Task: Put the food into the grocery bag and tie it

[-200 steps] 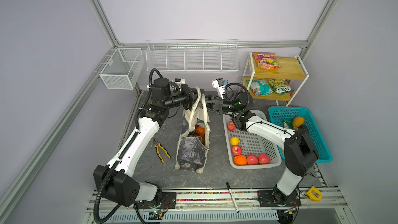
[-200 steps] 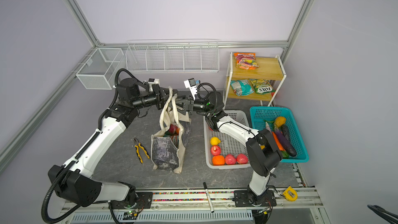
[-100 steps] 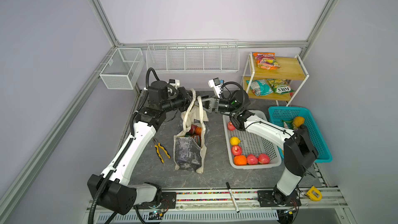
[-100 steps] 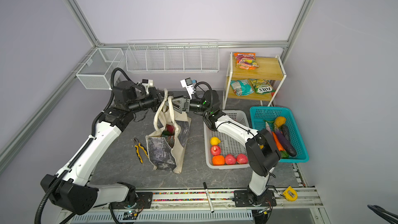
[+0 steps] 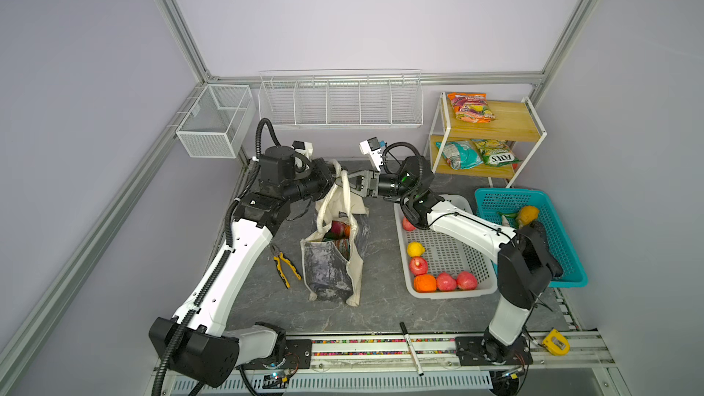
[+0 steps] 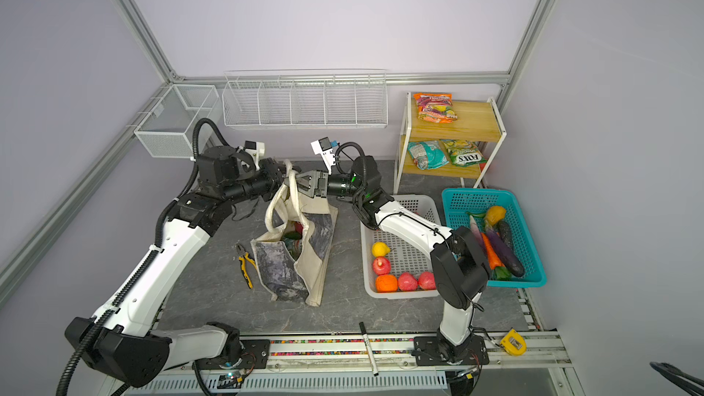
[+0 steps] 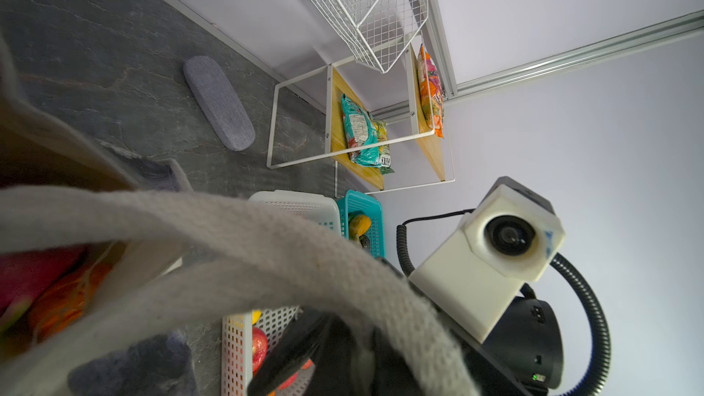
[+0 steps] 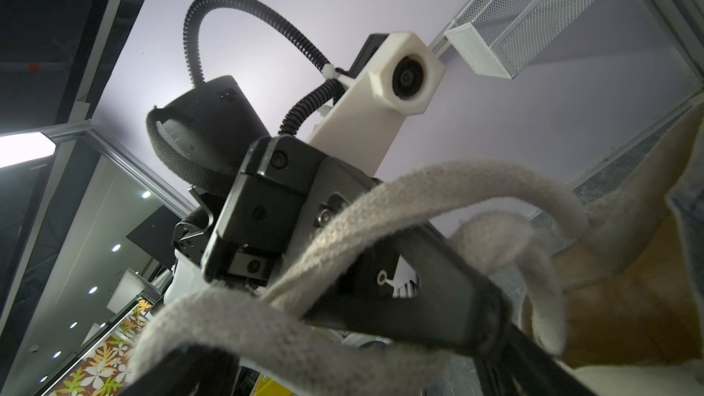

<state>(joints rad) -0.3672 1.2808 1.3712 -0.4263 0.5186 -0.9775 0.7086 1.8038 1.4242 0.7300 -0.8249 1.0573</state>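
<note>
The cream grocery bag (image 5: 352, 272) (image 6: 316, 260) stands mid-table with its marbled panel toward the front. Pink and orange food (image 5: 337, 230) (image 7: 45, 291) shows inside it. Both loop handles (image 5: 344, 192) (image 7: 266, 253) (image 8: 419, 200) are drawn up behind the bag. My left gripper (image 5: 335, 180) (image 6: 285, 180) is shut on a handle there. My right gripper (image 5: 352, 184) (image 6: 301, 184) faces it, open, its fingers astride the straps. More food (image 5: 438, 281) lies in the white basket, and a teal snack packet (image 5: 459, 154) lies on the shelf.
The white perforated basket (image 5: 453, 293) and the teal basket (image 5: 571, 283) stand right of the bag. The wooden shelf (image 5: 495, 127) is at back right. Yellow pliers (image 5: 285, 264) lie left of the bag. A grey case (image 7: 219, 102) lies behind it. A marker (image 5: 410, 348) rests on the front rail.
Both grippers have shifted left with the handles, and the bag's top has followed. The left stays shut on the handle and the right stays open.
</note>
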